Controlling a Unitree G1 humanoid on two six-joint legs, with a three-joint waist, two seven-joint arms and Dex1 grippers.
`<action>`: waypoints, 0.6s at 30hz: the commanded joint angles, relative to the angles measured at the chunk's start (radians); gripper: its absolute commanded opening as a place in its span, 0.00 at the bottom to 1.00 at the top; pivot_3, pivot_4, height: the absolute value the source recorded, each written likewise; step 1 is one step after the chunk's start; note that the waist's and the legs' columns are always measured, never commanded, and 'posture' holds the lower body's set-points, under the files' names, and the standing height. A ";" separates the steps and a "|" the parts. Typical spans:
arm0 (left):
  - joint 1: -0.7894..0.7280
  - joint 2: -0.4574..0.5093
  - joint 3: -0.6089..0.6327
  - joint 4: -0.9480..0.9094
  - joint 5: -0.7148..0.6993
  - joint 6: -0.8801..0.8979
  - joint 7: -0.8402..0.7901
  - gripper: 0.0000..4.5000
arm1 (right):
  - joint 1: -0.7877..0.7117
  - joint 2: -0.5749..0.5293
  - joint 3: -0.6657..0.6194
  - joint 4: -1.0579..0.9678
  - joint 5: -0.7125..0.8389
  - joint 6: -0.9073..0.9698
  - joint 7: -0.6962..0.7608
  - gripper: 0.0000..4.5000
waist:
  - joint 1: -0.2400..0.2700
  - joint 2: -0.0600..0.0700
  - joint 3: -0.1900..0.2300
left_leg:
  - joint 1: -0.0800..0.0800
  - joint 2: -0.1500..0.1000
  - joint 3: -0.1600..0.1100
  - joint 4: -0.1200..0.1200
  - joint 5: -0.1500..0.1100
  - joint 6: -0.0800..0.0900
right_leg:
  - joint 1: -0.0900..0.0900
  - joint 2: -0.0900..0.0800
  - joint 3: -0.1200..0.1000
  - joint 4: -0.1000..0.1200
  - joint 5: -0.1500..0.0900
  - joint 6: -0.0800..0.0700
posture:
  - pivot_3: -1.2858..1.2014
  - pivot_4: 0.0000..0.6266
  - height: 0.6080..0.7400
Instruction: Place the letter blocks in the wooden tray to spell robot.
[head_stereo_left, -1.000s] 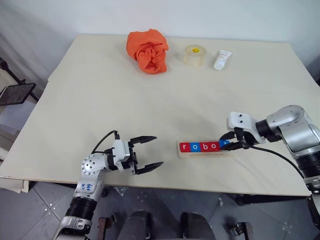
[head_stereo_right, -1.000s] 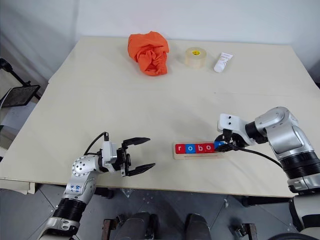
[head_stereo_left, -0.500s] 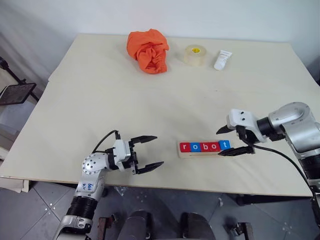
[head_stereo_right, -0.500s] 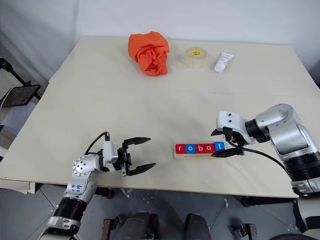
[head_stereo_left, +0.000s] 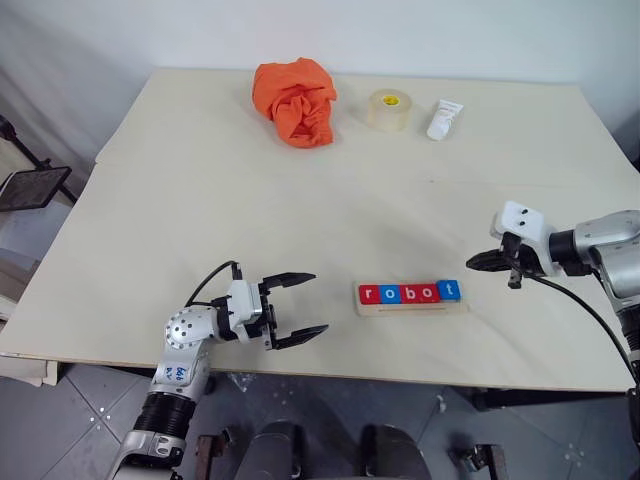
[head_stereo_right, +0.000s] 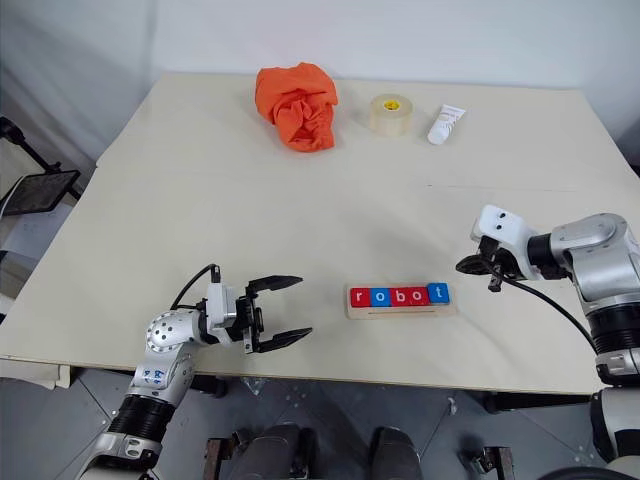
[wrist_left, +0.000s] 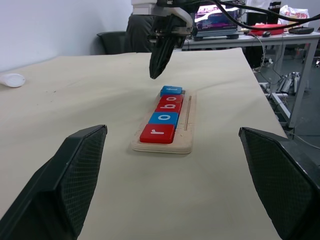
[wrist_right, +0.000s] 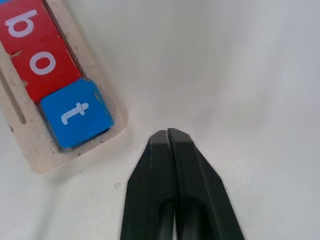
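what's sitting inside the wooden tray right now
Five letter blocks lie in a row in the wooden tray, reading r, o, b, o, t. The slot floor beneath them is covered.

You've got 5 letter blocks (head_stereo_left: 411, 292) total: 3 red, 2 blue, all sitting in 1 wooden tray (head_stereo_left: 412, 307) and reading r-o-b-o-t. By letter that's 1 r, 2 o's, 1 b, 1 t. Colours run red r, blue o, red b, red o, blue t. At the far side of the bench (head_stereo_left: 200, 180) you'll count 1 orange cloth (head_stereo_left: 296, 101), 1 tape roll (head_stereo_left: 389, 110) and 1 white tube (head_stereo_left: 444, 119). You're working w/ 2 pincers: 1 left pincer (head_stereo_left: 297, 306), 1 right pincer (head_stereo_left: 478, 262).
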 joint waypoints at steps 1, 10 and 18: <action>0.000 0.004 -0.004 -0.025 -0.003 -0.010 -0.003 1.00 | 0.014 0.007 -0.013 -0.044 0.019 0.005 0.015 0.01 | 0.000 0.000 0.000 | 0.000 0.000 0.000 0.000 0.000 0.000 | 0.000 0.000 0.000 0.000 0.000 0.000 | 0.52 0.24 1.00; -0.001 0.014 0.000 -0.025 -0.004 -0.009 -0.004 1.00 | 0.044 0.010 -0.022 -0.115 0.053 0.051 0.057 0.01 | 0.002 0.000 0.000 | 0.000 0.000 0.000 0.000 0.000 0.000 | 0.000 0.000 0.000 0.000 0.000 0.000 | 0.52 0.24 1.00; -0.016 0.011 0.000 -0.004 -0.001 -0.014 -0.006 1.00 | 0.089 -0.004 -0.025 -0.162 0.069 0.078 0.072 0.01 | 0.001 0.000 0.000 | 0.000 0.000 0.000 0.000 0.000 0.000 | 0.000 0.000 0.000 0.000 0.000 0.000 | 0.52 0.24 1.00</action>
